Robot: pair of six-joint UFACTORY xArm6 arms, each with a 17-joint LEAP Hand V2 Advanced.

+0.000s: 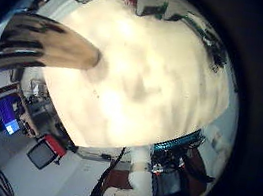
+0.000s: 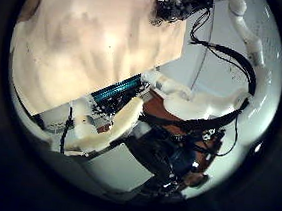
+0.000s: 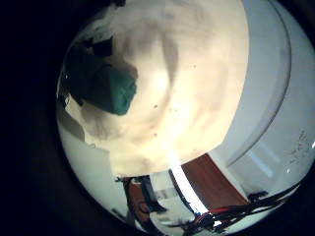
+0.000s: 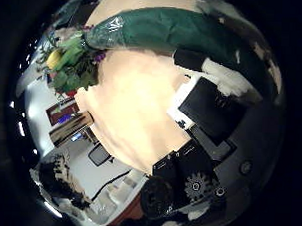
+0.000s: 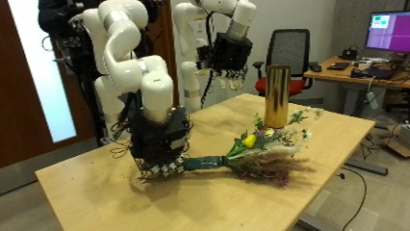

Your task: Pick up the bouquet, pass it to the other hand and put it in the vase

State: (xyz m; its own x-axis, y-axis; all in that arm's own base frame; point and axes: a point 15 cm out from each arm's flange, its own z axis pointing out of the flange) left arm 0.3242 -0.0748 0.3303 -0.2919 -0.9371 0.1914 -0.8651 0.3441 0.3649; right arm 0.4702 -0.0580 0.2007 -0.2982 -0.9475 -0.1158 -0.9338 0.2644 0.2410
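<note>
One bouquet with a dark green wrapped stem and yellow and purple flowers (image 5: 250, 154) lies mid-frame on the light wooden surface (image 5: 89, 192). The right hand (image 5: 161, 144) curls its fingers round the stem. The left hand (image 5: 231, 60), upper centre, hangs relaxed, holding nothing. One tall gold cylindrical vase (image 5: 275, 96) stands just behind the blooms; a careless lift could knock it over.

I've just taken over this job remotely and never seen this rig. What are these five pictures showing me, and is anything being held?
Two white robot arms work at a wooden table, each ending in a fingered robot hand. The outside view is from a fixed room camera. The other four come from wide-angle cameras on the palms, so they look warped. On the table stand a tall gold vase and, lying flat, a bouquet. The right robot hand is down at the bouquet's green wrapped stem, apparently closing on it. The left robot hand hangs open above the table, holding nothing.
</note>
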